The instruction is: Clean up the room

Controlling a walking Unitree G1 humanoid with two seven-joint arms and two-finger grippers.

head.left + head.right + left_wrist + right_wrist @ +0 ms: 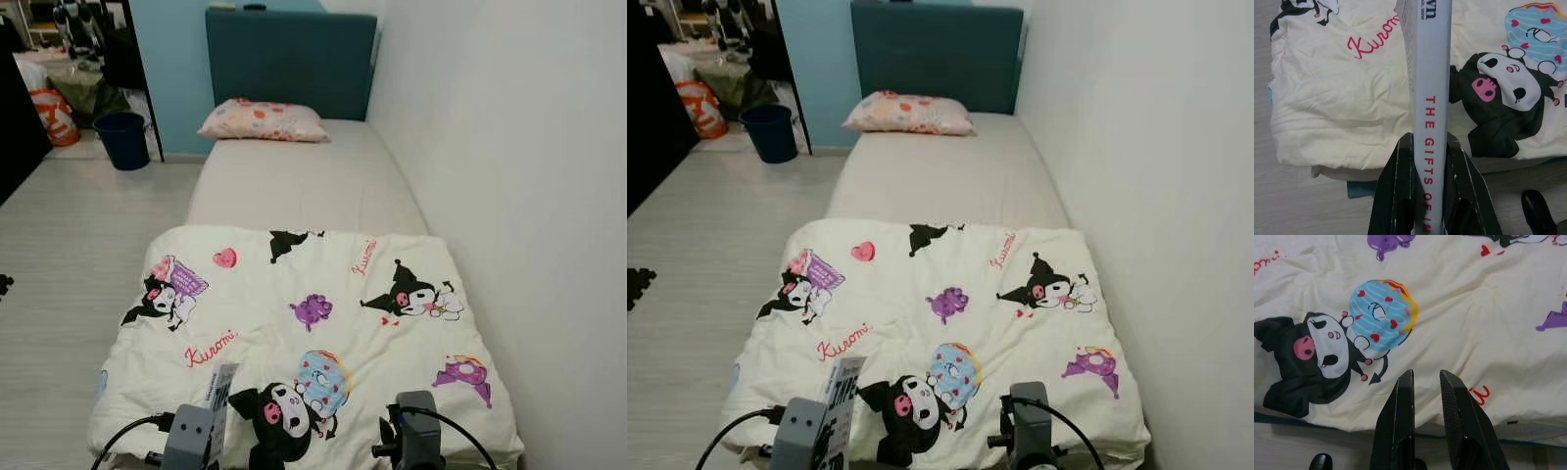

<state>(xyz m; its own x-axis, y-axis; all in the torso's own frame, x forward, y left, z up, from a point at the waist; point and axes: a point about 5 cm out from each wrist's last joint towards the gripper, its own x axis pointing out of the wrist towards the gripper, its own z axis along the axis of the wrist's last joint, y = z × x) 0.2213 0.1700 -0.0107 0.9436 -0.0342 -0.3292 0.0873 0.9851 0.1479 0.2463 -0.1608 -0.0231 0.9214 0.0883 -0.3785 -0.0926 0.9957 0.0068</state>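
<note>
bed [323, 181] under cartoon quilt [294, 323]; left gripper [1429, 147] clamps book [1431, 98], spine legible at wrist; right gripper [1427, 382] narrow, empty.

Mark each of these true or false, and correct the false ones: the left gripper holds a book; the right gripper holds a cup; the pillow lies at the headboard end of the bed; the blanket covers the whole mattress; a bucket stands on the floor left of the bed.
1. The left gripper holds a book. True: its fingers clamp the spine.
2. The right gripper holds a cup. False: it holds nothing, hovering over the blanket.
3. The pillow lies by the headboard. True.
4. The blanket covers the whole mattress. False: only the near part.
5. A bucket stands on the floor left of the bed. True.
</note>
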